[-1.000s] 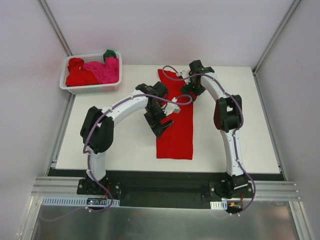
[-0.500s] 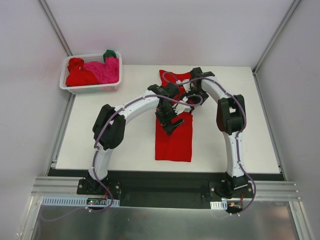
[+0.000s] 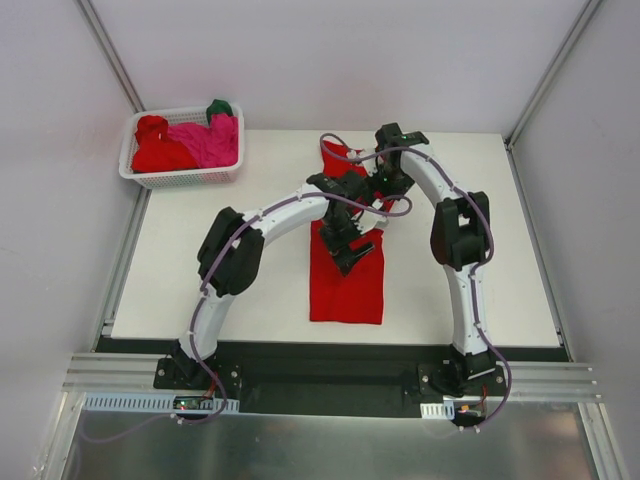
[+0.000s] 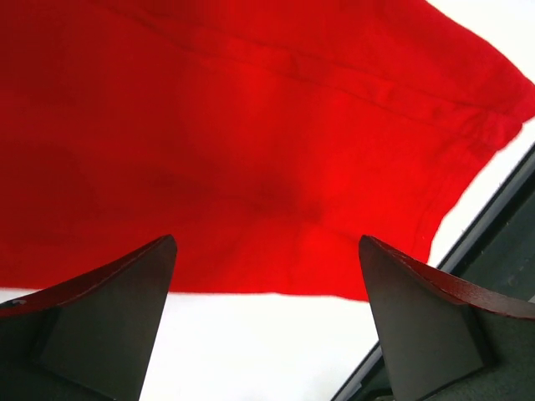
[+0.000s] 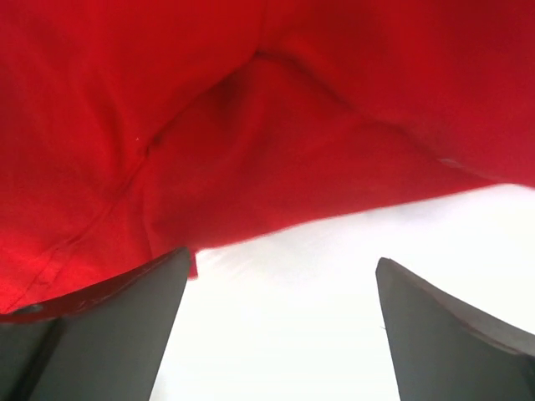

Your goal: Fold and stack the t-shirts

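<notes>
Left hand (image 3: 351,254) shifted farther over red t-shirt (image 3: 347,292), spread; right hand (image 3: 381,188) spread at far end; t-shirt's long axis near-to-far.

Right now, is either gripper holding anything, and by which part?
Nothing is held. The left gripper and the right gripper both stand open over the red shirt.

Seen from above, the long red cloth t-shirt (image 3: 347,290) on the white table (image 3: 220,290) has its middle covered by the left arm's black gripper (image 3: 347,250) and its far end by the right arm's black gripper (image 3: 388,182). In both wrist views it runs off the top and side edges. Far left of it, the white plastic lattice basket (image 3: 185,178) shows only a corner of a dark green cloth shirt (image 3: 220,106). The count of bunched red shirts (image 3: 158,150) there cannot be told.
</notes>
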Controlling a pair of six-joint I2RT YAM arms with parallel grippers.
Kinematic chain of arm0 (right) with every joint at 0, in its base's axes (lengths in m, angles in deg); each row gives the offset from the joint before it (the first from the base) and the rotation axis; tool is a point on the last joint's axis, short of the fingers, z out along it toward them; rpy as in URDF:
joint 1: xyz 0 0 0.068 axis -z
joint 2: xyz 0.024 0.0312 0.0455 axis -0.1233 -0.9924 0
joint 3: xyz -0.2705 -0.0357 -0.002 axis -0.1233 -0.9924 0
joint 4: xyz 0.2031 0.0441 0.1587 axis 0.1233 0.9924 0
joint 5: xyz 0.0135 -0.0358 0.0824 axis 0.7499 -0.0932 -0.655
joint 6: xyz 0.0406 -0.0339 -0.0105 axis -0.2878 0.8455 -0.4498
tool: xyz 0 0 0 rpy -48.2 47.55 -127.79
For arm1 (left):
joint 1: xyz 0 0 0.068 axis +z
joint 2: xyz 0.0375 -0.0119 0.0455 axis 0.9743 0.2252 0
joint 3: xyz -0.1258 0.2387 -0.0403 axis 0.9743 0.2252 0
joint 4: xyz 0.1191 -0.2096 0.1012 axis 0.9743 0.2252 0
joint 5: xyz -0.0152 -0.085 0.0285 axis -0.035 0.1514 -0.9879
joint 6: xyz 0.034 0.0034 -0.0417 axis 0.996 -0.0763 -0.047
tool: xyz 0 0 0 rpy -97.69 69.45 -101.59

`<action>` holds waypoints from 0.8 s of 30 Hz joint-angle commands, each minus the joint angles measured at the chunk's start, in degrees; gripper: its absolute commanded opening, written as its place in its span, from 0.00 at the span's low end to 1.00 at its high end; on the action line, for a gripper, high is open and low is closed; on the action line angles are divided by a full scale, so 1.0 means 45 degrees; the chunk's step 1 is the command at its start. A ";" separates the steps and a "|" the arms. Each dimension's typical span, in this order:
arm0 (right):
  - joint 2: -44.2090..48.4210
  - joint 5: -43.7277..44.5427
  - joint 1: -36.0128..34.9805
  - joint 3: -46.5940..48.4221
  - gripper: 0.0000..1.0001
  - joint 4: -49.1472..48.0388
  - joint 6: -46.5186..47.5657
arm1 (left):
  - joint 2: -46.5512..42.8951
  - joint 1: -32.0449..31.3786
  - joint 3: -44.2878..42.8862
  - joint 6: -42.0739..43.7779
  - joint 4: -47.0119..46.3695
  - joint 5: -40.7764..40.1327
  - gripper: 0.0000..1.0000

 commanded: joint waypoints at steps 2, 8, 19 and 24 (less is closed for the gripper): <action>0.0650 0.1870 0.0292 0.1496 0.96 0.0161 0.0707 | 0.0635 -0.0103 -0.0804 -0.0114 -0.0399 0.0570 0.92; 0.1510 0.3728 0.0351 -0.0240 0.96 -0.2450 0.1762 | 0.0812 -0.0219 -0.0590 0.0062 -0.0790 0.0844 0.91; -0.0365 0.5173 0.0331 -0.0085 0.96 -0.5033 0.1490 | 0.0635 -0.0239 0.0445 0.0141 -0.0849 0.1408 0.92; -0.0657 0.5682 0.0195 -0.0086 0.96 -0.6303 0.1626 | 0.0909 -0.0259 0.0777 -0.0191 -0.0849 0.2366 0.92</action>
